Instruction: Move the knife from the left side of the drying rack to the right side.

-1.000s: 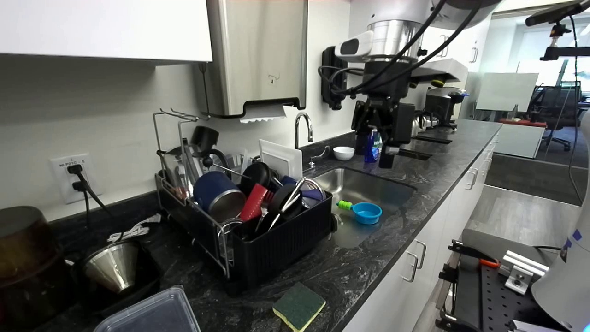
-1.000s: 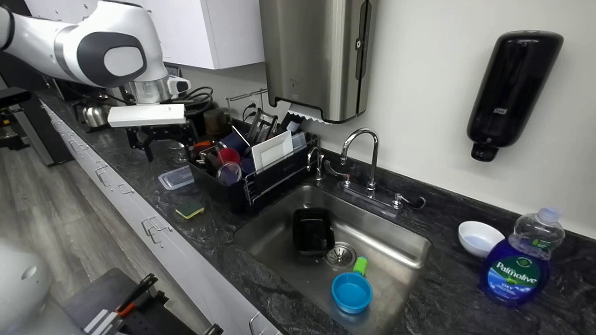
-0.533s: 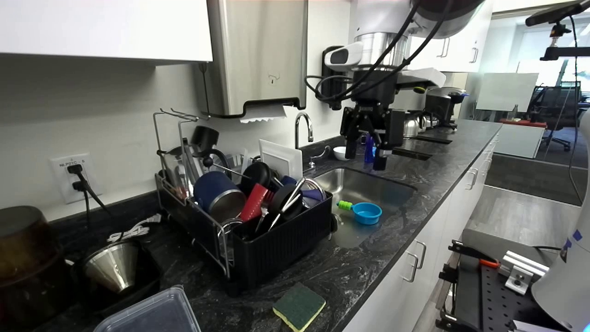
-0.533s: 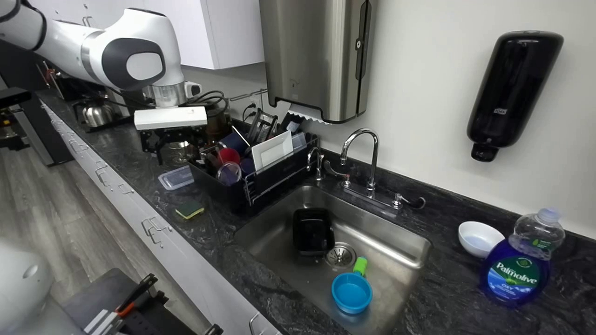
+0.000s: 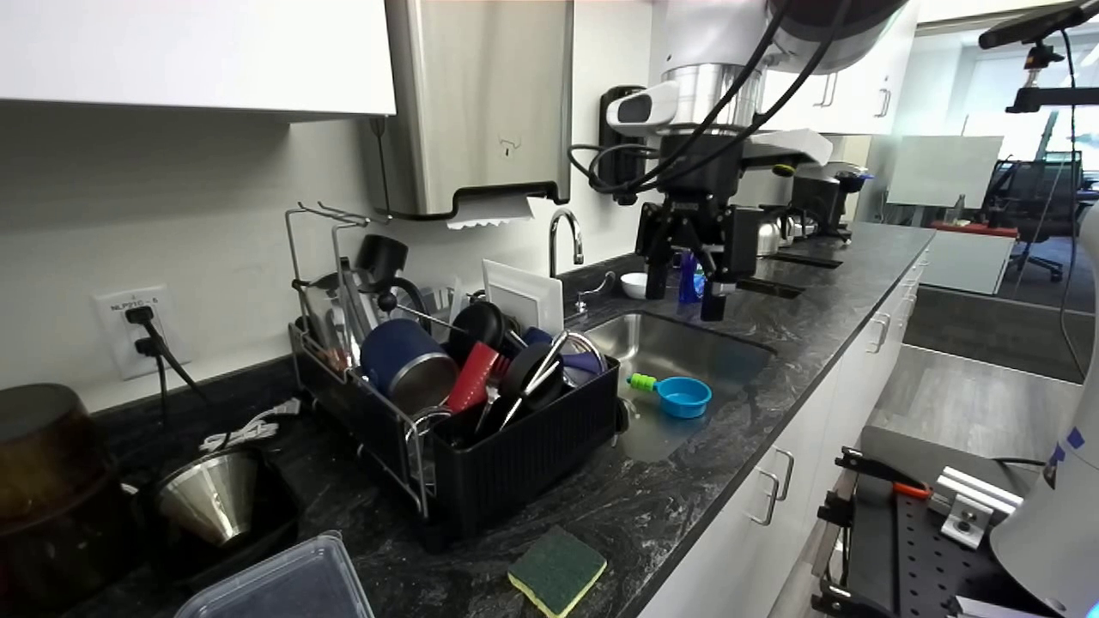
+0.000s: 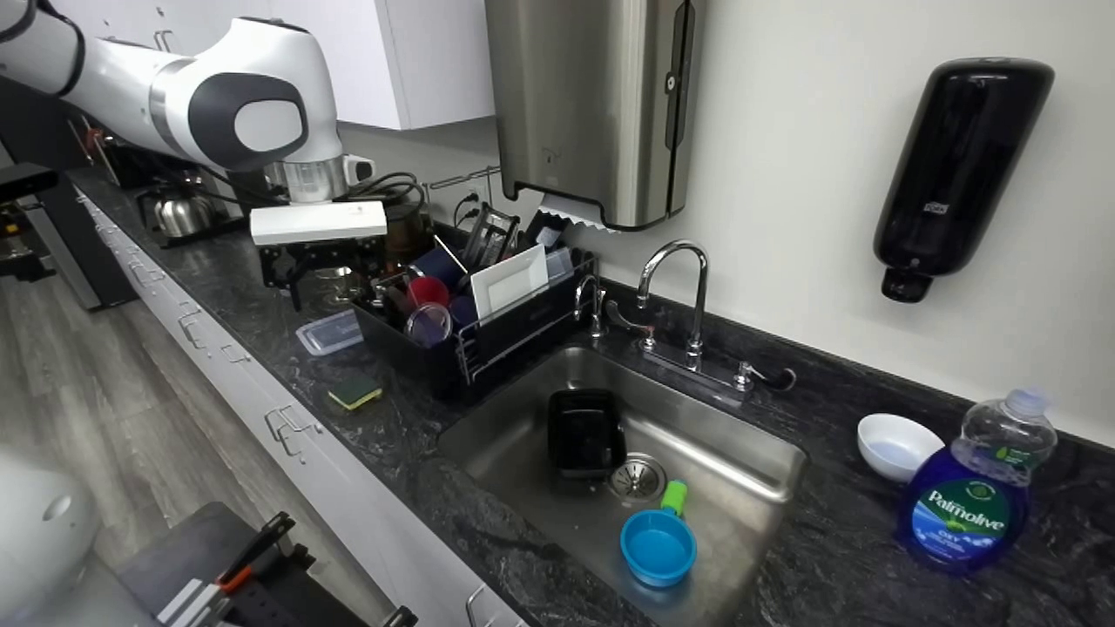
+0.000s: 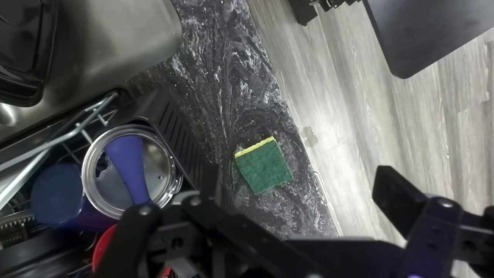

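Note:
The black drying rack (image 5: 532, 455) stands on the dark counter, crowded with mugs, lids, a white plate (image 6: 510, 280) and utensils. Thin metal utensils (image 5: 539, 379) jut up from its near end; whether any of these is the knife I cannot tell, and no knife can be made out for sure. My gripper (image 5: 685, 292) hangs in the air, fingers apart and nothing between them. In the wrist view the rack's slotted wall (image 7: 181, 135) lies on the left, beside one finger, while the opposite finger (image 7: 397, 199) shows against the floor.
A green-yellow sponge (image 7: 264, 166) lies on the counter in front of the rack. Beside the rack is the sink (image 6: 723, 514), with a black tub (image 6: 585, 435) and a blue cup (image 6: 658, 547). A steel towel dispenser (image 6: 592, 104) hangs above. A clear container (image 5: 283, 584) sits nearby.
Over the first half second the arm moved closer to the rack, leftward in an exterior view. Since then it has stayed almost still. The gripper remains open and the dishes have not moved.

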Tool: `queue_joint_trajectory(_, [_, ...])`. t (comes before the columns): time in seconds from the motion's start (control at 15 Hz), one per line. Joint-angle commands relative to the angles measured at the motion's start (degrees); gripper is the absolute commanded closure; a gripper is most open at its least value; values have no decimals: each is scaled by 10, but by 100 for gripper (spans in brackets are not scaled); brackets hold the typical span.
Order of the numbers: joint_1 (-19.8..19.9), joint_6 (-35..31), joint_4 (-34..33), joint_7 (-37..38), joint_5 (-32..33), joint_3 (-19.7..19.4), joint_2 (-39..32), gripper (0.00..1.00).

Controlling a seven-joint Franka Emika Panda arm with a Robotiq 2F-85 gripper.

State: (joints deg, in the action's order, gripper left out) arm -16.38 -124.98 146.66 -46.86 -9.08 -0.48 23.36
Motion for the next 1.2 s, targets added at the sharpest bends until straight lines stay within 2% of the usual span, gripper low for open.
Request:
queue_joint_trajectory(0.0, [-6,-6,6,-62,-10,-2,-9,0])
queue_joint_trajectory(0.33, [-16,-66,22,-169,-13,1,-43,0])
queue_joint_trajectory(0.6, [-7,-123,25,-259,-9,-1,-77,0])
queue_joint_trajectory(1.13, [-16,-229,33,-369,-40,-11,-43,0])
